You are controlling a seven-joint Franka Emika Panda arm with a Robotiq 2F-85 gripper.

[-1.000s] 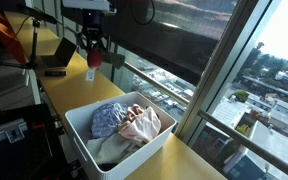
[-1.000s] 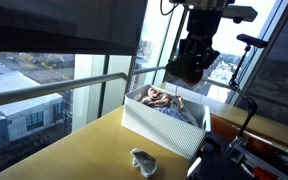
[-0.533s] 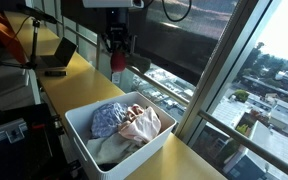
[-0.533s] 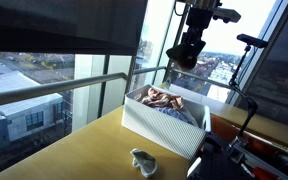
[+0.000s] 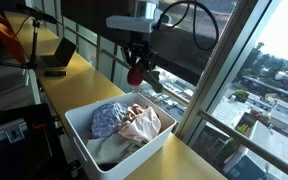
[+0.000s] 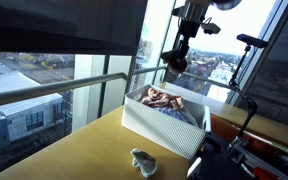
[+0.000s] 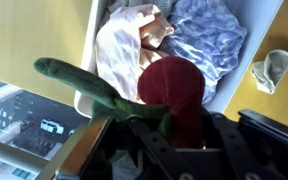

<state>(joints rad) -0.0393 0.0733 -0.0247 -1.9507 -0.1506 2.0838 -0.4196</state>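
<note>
My gripper (image 5: 136,66) hangs above the far end of a white bin (image 5: 79,136), close to the window. It is shut on a dark red soft thing (image 7: 174,92) with a green stem-like part (image 7: 79,80) sticking out to the side. In the wrist view the red thing fills the gap between the black jaws. The bin (image 7: 84,98) lies right below, holding a pale pink cloth (image 7: 124,45) and a blue patterned cloth (image 7: 209,35). In both exterior views the red thing (image 6: 174,63) is clear of the bin (image 6: 159,130) and its clothes.
A small crumpled grey object (image 6: 142,160) lies on the yellow table (image 6: 74,150) in front of the bin. A laptop (image 5: 56,58) sits further along the table. The window rail (image 5: 174,95) runs just behind the bin. A camera stand (image 6: 249,55) rises at the side.
The gripper has carried the red thing from over the table near the laptop towards the window, and now hangs over the bin's far end. The bin's clothes have not moved.
</note>
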